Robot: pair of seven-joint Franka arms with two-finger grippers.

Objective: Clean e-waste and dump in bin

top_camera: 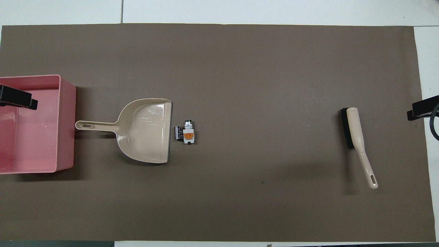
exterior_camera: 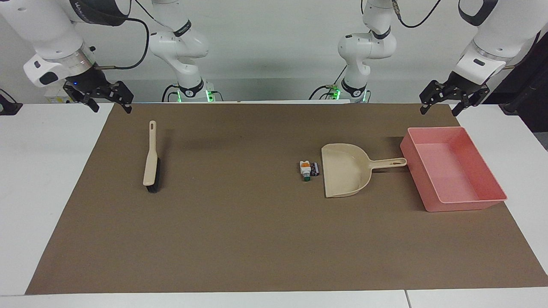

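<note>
The e-waste [exterior_camera: 309,169] [top_camera: 185,132] is a tiny cluster on the brown mat: a white piece with orange and green marks and a black block, touching each other. It lies just off the lip of the beige dustpan [exterior_camera: 344,169] [top_camera: 147,130]. The dustpan's handle points at the pink bin [exterior_camera: 466,205] [top_camera: 67,127] at the left arm's end. A beige brush [exterior_camera: 152,160] [top_camera: 356,140] lies toward the right arm's end. My left gripper [exterior_camera: 439,109] hangs open and holds nothing, up in the air by the bin. My right gripper [exterior_camera: 111,107] hangs open with nothing in it, over the mat's corner by the brush.
The brown mat [exterior_camera: 239,231] covers most of the white table [exterior_camera: 43,179]. The bin holds nothing. Wide bare mat lies between the e-waste and the brush.
</note>
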